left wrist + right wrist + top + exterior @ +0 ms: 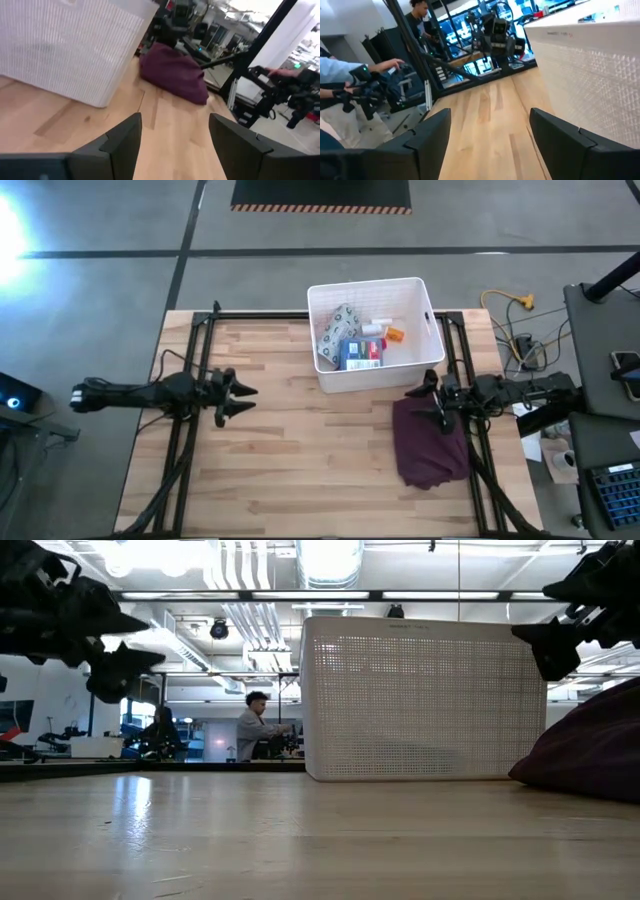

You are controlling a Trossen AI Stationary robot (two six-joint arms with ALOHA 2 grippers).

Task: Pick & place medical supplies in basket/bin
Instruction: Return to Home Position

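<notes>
Your supplies are in: the white bin (375,380) stands at the 12 o'clock edge of the table (300,470), holding the dotted pouch (338,332), the blue first-aid box (362,355), the orange pill bottle (396,335) and small white bottles (375,328). No supplies show on the bare wood.

The left end effector (238,395) hangs at 9 o'clock with its fingers spread and nothing between them. The right end effector (432,400) hangs at 3 o'clock, also spread and empty, just over the upper edge of the maroon cloth (432,448).

That cloth is your main risk. If the right arm dips as it pulls away, a finger could catch a fold and drag the cloth off the 3 o'clock edge. The bin's near corner sits close by at 11 o'clock from that end effector, so a sideways swing could shove it.

The table is pale planked wood, dry and unmarked, on a black frame. Beyond lies grey concrete floor, a striped mat (320,208) at 12 o'clock, a yellow cable (510,302) and a keyboard (620,495) at 3 o'clock. A person (252,730) sits well behind the table
</notes>
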